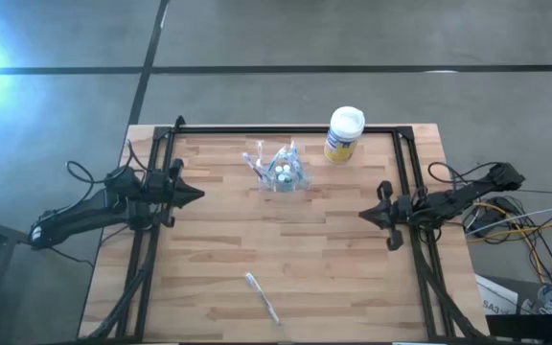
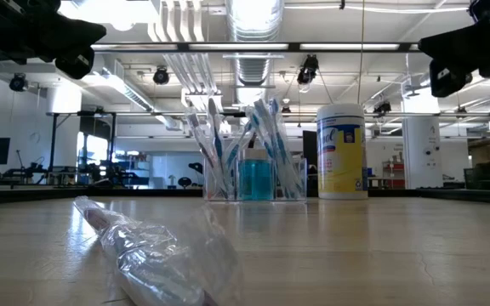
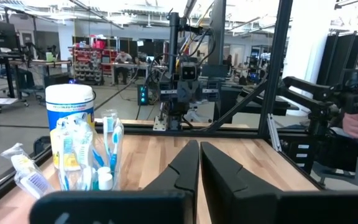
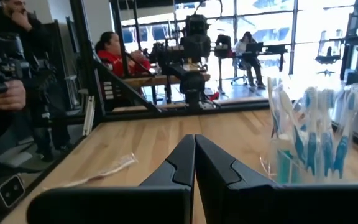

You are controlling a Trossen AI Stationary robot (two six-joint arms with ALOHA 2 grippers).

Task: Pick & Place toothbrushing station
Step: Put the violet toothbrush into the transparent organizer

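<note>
The toothbrushing station point(image 1: 281, 171) is a small see-through cup standing upright on the wooden table's far middle. Several blue-white toothbrushes stand in it, seen in the low view point(image 2: 249, 166) and in both wrist views point(image 3: 89, 155) point(image 4: 306, 137). A wrapped toothbrush point(image 1: 263, 297) lies flat near the table's front edge, close in the low view point(image 2: 151, 251). My left gripper point(image 1: 195, 195) hovers shut at the table's left, pointing level toward the right, its fingers together point(image 3: 199, 144). My right gripper point(image 1: 364, 215) hovers shut at the table's right, pointing left point(image 4: 194, 137). Neither touches anything.
A yellow canister with a white lid point(image 1: 344, 134) stands just right of the station at the far edge. Black frame rails point(image 1: 410, 172) run along the table's left, right and far sides. People sit and stand beyond the table point(image 4: 114, 53).
</note>
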